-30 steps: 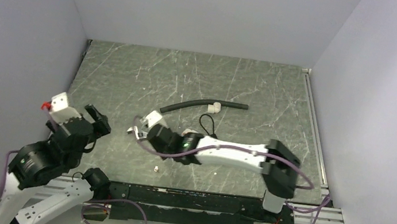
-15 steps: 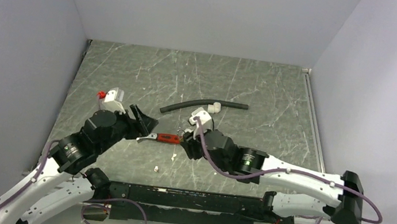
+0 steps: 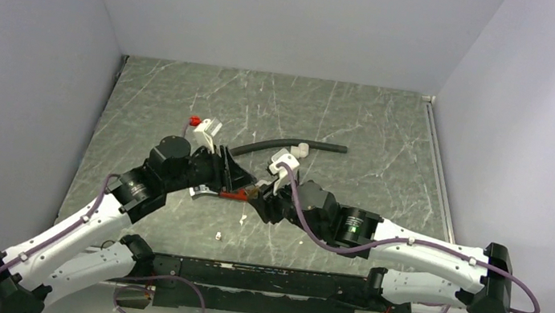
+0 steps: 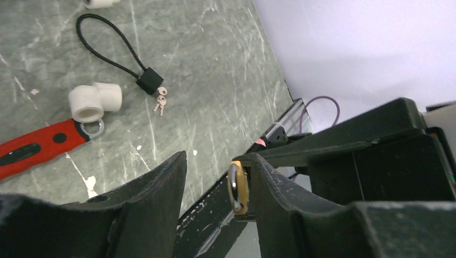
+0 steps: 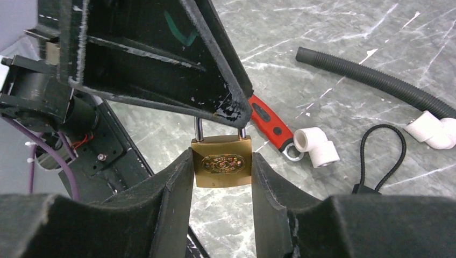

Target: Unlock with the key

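A brass padlock (image 5: 221, 167) is held on its side above the table, my right gripper (image 5: 221, 161) shut on its body from both sides. In the left wrist view the padlock (image 4: 238, 187) shows edge-on against the right finger of my left gripper (image 4: 215, 161). That gripper is open, with a gap between its left finger and the padlock, and one finger reaches over the shackle. Two keys (image 4: 159, 102), tiny and silvery, lie on the table beside the black block of a cord loop (image 4: 107, 45). Both grippers meet at the table's middle, and neither is near the keys.
A red-handled wrench (image 4: 37, 148) lies under the grippers, a white pipe elbow (image 4: 94, 102) at its ring end. A black corrugated hose (image 3: 283, 148) with another white fitting (image 5: 435, 129) lies behind. A small white scrap (image 3: 219, 235) sits near the front rail.
My left arm has swung from the left side to the centre, up to the padlock, and its jaws have narrowed. The right arm rose with the padlock, then held still.
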`<state>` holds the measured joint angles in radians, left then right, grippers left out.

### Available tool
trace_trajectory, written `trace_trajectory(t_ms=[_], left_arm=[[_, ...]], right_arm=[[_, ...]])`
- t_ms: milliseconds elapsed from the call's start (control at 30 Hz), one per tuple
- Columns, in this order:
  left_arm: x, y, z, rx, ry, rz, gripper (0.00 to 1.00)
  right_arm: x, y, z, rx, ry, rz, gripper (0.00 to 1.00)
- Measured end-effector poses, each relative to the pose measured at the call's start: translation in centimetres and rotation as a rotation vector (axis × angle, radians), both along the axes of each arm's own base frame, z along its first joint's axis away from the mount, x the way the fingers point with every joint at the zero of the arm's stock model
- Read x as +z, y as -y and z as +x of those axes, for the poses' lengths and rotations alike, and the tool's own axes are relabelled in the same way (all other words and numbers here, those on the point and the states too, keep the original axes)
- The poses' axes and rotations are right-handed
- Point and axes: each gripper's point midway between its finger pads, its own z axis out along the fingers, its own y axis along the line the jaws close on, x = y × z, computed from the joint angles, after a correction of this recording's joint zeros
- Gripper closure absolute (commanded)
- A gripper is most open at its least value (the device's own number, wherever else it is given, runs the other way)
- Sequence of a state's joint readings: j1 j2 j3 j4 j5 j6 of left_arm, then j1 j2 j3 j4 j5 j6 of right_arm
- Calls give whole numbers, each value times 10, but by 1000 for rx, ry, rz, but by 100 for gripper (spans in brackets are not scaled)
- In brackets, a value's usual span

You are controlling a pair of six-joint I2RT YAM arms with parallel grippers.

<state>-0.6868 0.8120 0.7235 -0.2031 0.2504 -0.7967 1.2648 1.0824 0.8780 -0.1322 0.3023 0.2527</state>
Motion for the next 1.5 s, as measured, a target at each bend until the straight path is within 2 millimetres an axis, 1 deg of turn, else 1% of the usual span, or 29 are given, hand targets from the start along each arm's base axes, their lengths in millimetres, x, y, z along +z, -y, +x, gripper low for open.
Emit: trace_trajectory(t_ms=[100,200,233,400,500,567,633,667,700,733,800,833,867,967,1033,1067,1100,1167,1233,1300,1367,1433,1500], left_arm=[[3,4,-6,-46,7,-13,60],[6,5,-10,-69,17,-17,75],[6,6,-10,-72,18,-20,77],[7,7,-12,-87,18,-25,81],[6,8,-12,-93,14,-26,89],[5,9,-11,-95,12,-26,100],[5,9,-11,-96,13,-26,100],[5,9,-11,-97,12,-26,100],[5,9,-11,-97,13,-26,100],[5,9,-11,-97,13,-25,100],[5,9,-11,-98,16,-21,100],[3,8,-12,-99,15,-10,100],[1,7,-13,-101,11,3,100],[0,4,-14,-105,13,28,100],[7,3,-14,-109,29,37,100],[11,3,-14,-112,40,37,100],[18,3,-14,-115,59,37,100],[34,3,-15,-127,100,31,100],[51,3,-18,-152,142,22,100],[68,5,-24,-197,186,4,100],[84,9,-32,-260,224,-21,100],[103,16,-41,-346,267,-55,100],[116,23,-46,-414,297,-81,100]], right_arm=[[-3,-1,0,1,-3,-8,80],[-5,-2,0,1,-4,-12,80],[-5,-2,1,1,-4,-12,80],[-4,-4,2,0,-1,-16,80],[-5,-6,3,0,1,-22,80],[-5,-6,3,0,3,-25,80],[-5,-5,3,-1,7,-30,77],[-6,-5,3,-1,9,-32,72],[-6,-5,4,-1,10,-33,58],[-5,-5,4,0,12,-34,48],[-5,-5,4,-1,11,-33,32],[-3,-5,4,0,12,-27,12],[-1,-5,3,1,14,-18,2],[13,-2,1,11,23,21,0],[23,2,-1,28,27,53,0],[32,5,-3,46,27,80,0],[39,8,-4,62,27,106,0],[57,21,-3,110,21,184,0],[72,37,3,136,15,248,1],[84,49,5,167,4,301,4],[96,52,-7,251,-27,353,8],[103,49,-26,356,-69,391,10],[110,47,-42,440,-110,413,12]])
